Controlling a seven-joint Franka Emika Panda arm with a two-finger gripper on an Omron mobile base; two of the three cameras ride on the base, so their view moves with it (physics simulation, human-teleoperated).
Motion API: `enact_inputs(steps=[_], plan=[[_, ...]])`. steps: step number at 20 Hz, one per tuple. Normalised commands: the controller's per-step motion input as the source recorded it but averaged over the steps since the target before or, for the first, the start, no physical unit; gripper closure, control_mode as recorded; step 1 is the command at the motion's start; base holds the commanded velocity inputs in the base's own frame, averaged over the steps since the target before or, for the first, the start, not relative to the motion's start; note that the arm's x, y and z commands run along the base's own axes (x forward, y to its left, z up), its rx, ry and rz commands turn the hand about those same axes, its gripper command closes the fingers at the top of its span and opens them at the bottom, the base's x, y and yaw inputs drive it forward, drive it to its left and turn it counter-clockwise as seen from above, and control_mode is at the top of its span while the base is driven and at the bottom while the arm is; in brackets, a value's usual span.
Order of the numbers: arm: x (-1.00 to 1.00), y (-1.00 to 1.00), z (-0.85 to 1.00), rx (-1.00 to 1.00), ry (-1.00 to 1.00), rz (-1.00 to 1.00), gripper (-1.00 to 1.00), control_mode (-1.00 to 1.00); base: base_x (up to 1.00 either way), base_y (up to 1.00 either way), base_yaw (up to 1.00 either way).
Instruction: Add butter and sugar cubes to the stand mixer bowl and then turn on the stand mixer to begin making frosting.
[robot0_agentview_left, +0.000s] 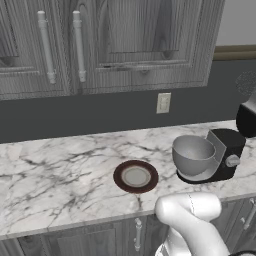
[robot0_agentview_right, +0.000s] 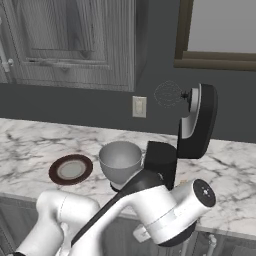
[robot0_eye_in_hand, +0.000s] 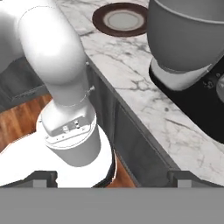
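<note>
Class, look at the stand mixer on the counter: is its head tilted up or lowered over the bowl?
Tilted up. In the right base view the stand mixer head stands upright, its whisk raised well above the stand mixer bowl.

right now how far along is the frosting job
Nothing looks done: the stand mixer bowl looks empty, and the stand mixer has its head tilted up. In hand: nothing, the gripper is open, down by the cabinet front. Left: adding butter and sugar cubes, then switching on. The plate looks bare.
</note>
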Motion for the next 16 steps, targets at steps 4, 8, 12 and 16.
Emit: enact_inputs(steps=[4,8,12,16], plan=[[0.46,-0.47,-0.02,0.13,0.0,0.04,-1.0,-1.0,0.0,0.0,0.0],[0.49,-0.35,-0.02,0.16,-0.04,0.08,-1.0,-1.0,0.0,0.0,0.0],[0.48,-0.22,-0.05,0.16,-0.11,0.12,-1.0,-1.0,0.0,0.0,0.0],[0.47,-0.13,-0.11,0.15,-0.12,0.08,-1.0,-1.0,0.0,0.0,0.0]])
